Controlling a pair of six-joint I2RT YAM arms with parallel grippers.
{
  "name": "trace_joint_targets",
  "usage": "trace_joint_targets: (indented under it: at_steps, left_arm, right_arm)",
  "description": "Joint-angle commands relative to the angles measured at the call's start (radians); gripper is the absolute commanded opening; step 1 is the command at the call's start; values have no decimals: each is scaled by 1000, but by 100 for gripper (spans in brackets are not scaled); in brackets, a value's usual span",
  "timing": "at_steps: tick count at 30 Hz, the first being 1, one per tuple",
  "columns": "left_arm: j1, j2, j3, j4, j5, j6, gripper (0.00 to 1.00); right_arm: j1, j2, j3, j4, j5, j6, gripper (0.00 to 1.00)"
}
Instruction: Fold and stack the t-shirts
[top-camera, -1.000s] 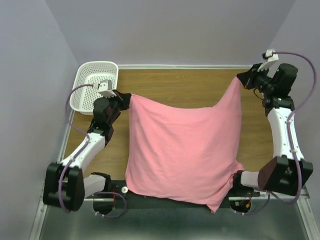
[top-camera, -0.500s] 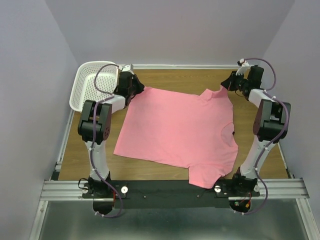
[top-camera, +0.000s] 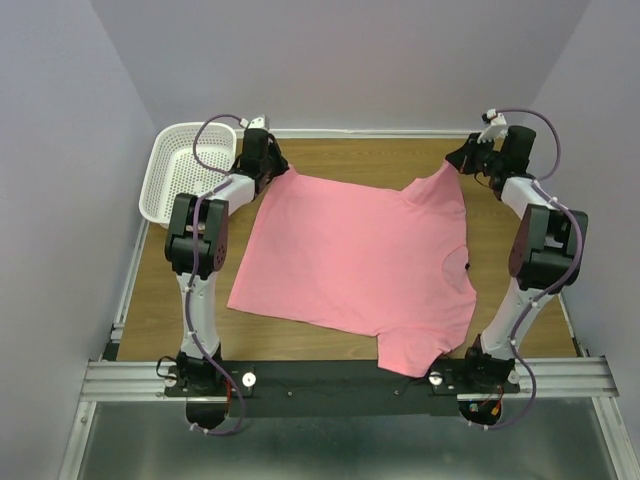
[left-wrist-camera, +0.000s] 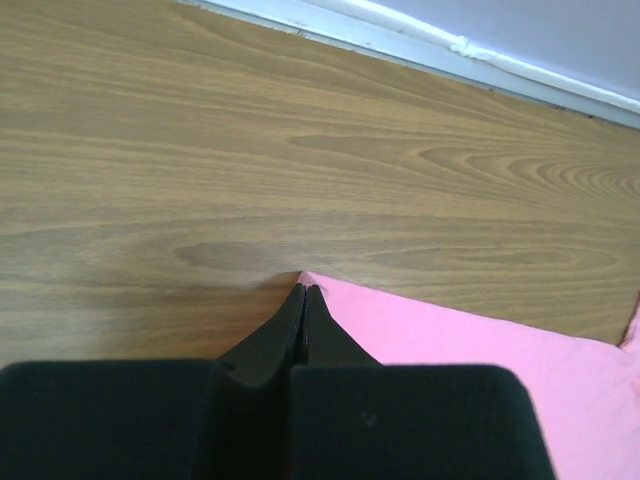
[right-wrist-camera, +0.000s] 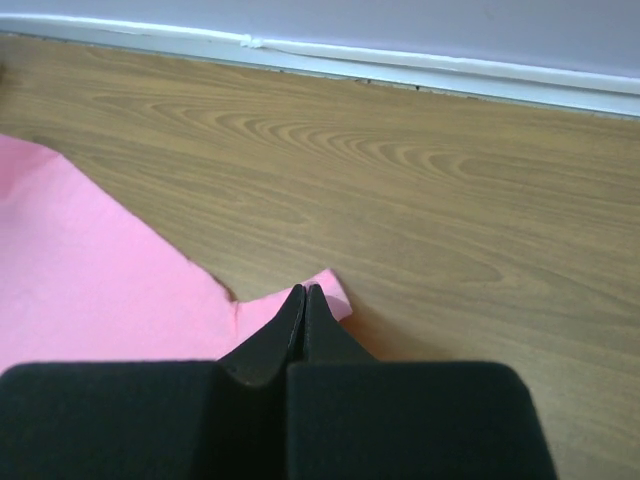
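The salmon-pink t-shirt (top-camera: 355, 262) lies spread flat on the wooden table, its near sleeve hanging over the front rail. My left gripper (top-camera: 281, 172) is shut on the shirt's far left corner, seen in the left wrist view (left-wrist-camera: 304, 290) with pink fabric (left-wrist-camera: 480, 350) to its right. My right gripper (top-camera: 458, 163) is shut on the far right corner, which is lifted slightly; in the right wrist view (right-wrist-camera: 304, 290) the jaws pinch a small pink tip (right-wrist-camera: 335, 293) of the shirt (right-wrist-camera: 90, 270).
A white perforated basket (top-camera: 185, 170) stands at the table's far left corner beside my left arm. The table's back edge strip (left-wrist-camera: 420, 45) runs just beyond both grippers. A black rail (top-camera: 330, 378) crosses the near edge.
Both arms lowered the shirt, laying it flat on the table. In the last half second they moved a little.
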Motion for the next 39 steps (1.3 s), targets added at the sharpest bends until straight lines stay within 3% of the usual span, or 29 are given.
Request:
trace_joint_targets:
  at_steps: [1, 18, 39]
  left_arm:
    - [14, 28, 26, -63, -60, 14, 0]
    - [31, 16, 3, -89, -119, 74, 0]
    - [62, -104, -142, -57, -155, 137, 0]
  right_arm:
    - [2, -123, -72, 23, -25, -21, 0]
    - [-4, -376, -316, 13, -56, -92, 0]
    - [-38, -601, -492, -56, 61, -152, 1]
